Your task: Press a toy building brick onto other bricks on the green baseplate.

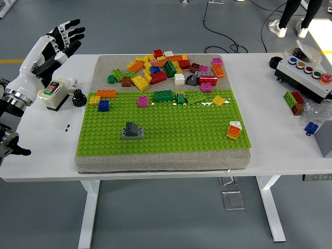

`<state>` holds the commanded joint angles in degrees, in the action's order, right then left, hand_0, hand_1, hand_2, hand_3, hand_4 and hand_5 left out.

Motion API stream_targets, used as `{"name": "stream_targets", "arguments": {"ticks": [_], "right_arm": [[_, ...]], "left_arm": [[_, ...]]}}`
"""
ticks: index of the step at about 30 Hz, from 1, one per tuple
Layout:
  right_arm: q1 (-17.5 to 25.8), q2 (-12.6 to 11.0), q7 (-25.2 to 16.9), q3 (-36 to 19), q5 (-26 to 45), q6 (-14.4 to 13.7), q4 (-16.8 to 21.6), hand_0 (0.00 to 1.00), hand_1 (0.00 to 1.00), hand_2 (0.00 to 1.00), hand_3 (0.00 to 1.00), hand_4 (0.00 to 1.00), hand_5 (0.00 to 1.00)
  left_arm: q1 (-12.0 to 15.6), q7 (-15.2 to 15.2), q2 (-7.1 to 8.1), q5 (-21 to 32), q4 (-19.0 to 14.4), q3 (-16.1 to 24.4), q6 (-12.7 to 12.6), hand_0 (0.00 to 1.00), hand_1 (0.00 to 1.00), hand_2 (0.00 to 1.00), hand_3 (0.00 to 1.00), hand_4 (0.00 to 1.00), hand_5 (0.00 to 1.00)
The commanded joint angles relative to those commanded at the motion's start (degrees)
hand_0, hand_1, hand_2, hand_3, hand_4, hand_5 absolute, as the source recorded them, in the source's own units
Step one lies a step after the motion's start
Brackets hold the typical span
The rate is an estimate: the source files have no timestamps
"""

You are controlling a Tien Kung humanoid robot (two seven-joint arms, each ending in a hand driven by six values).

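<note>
Baseplate (166,129) centre of table (270,150), on a mat (104,65). Loose brick pile (166,65) behind it. Stacked bricks (133,131) front-left on plate. Button box (306,72) far right, left hand (54,44) far left.

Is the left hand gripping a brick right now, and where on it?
Nothing is held. The left hand is raised off the table's left side with fingers spread and empty, clear of the green baseplate. The right hand is out of view.

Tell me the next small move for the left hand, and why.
Probably keep drawing the left hand back, up and to the left, away from the bricks. Its fingers are spread and hold nothing, raised off the table's far left corner, and it is already moving away from the green baseplate.
</note>
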<state>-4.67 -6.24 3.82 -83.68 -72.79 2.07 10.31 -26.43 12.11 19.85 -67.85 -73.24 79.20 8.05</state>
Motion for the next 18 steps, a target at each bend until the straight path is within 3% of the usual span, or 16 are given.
{"name": "stream_targets", "arguments": {"ticks": [6,18], "right_arm": [[-0.1,-0.1,0.2,-0.1,0.1,-0.1,0.0,0.753,0.687,0.729,0.673,0.95,0.485],[-0.2,0.1,0.0,-0.3,0.3,-0.6,0.0,0.751,0.686,0.729,0.666,0.935,0.483]], "left_arm": [[0.5,-0.1,1.68,-0.5,-1.7,0.3,-1.3,0.998,0.938,0.929,0.976,0.998,0.714],[0.9,-0.4,2.19,-2.4,-2.6,0.3,-2.4,0.998,0.943,0.927,0.966,0.998,0.746]]}}
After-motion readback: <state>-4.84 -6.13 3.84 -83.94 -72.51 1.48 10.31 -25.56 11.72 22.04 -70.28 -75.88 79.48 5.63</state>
